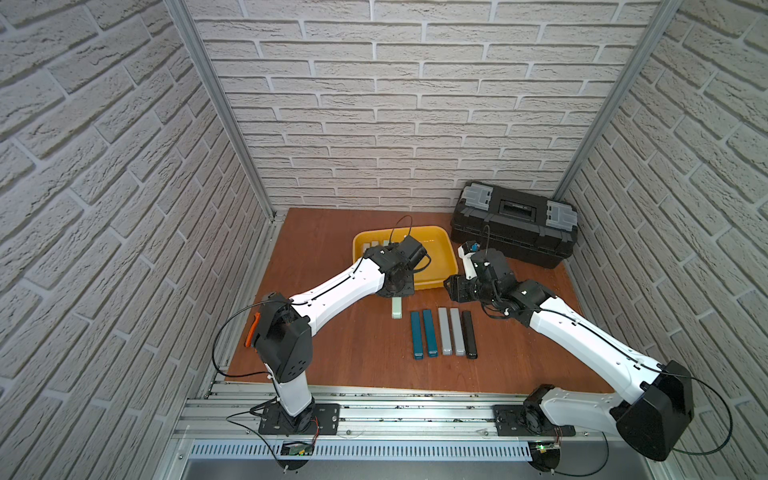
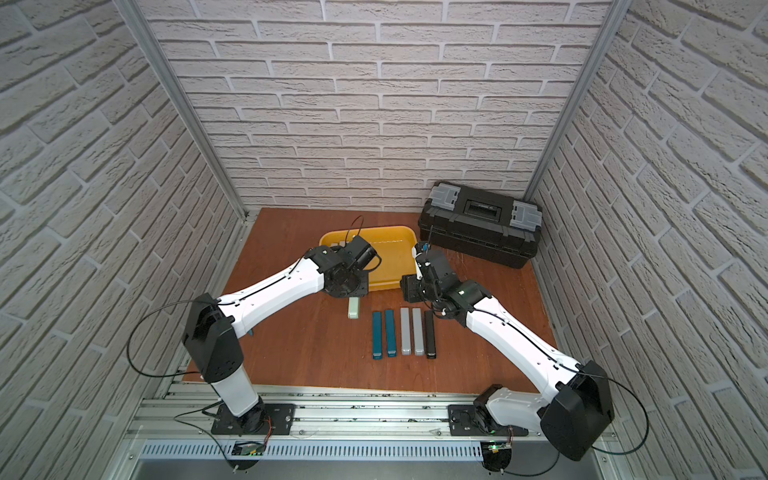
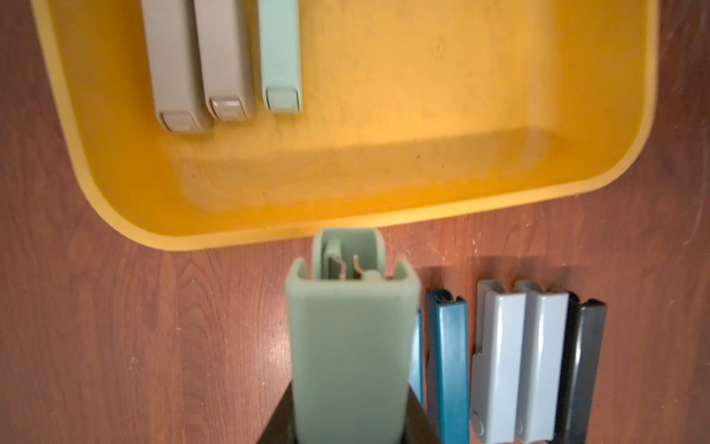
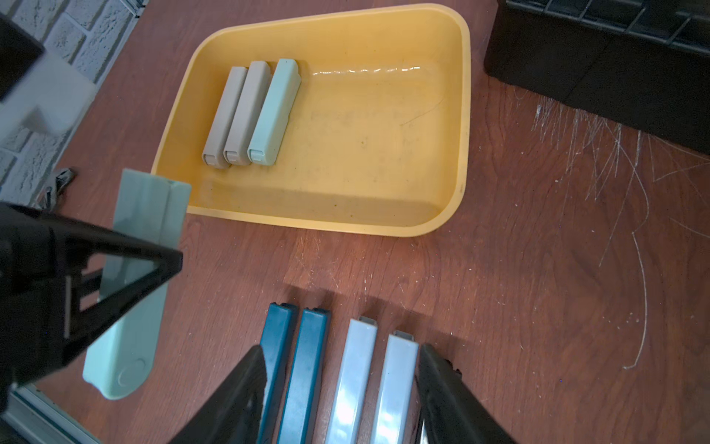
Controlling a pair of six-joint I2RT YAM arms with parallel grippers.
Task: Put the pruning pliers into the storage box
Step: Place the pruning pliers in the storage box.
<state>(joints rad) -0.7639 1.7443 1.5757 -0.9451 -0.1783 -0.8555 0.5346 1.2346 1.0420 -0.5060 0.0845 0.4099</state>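
A mint-green bar (image 3: 351,346) is pinched between the left fingers (image 4: 153,261), which press on its two long sides around mid-length. It points toward the storage box (image 3: 384,165). In the left wrist view its open end sits just short of the box's near rim, over the counter (image 1: 332,353), not over the box. In the right wrist view it looks tilted, far end higher. Whether its other end touches the counter I cannot tell.

Inside the storage box, three bars lie side by side near one short wall: two beige bars (image 4: 234,119), touching, and a second mint bar (image 4: 274,111) just beside them. The remainder of the box floor is bare.

Beside the held bar, on the counter in front of the box, five more lie in a straight row: two teal bars (image 1: 423,334), two grey bars (image 1: 451,331) and a black bar (image 1: 470,334).

The right fingers (image 4: 246,392) hang spread over the far end of that row, holding nothing.

A black toolbox (image 1: 515,224) stands in the back right corner. An orange-handled tool (image 1: 252,330) lies at the counter's left edge.
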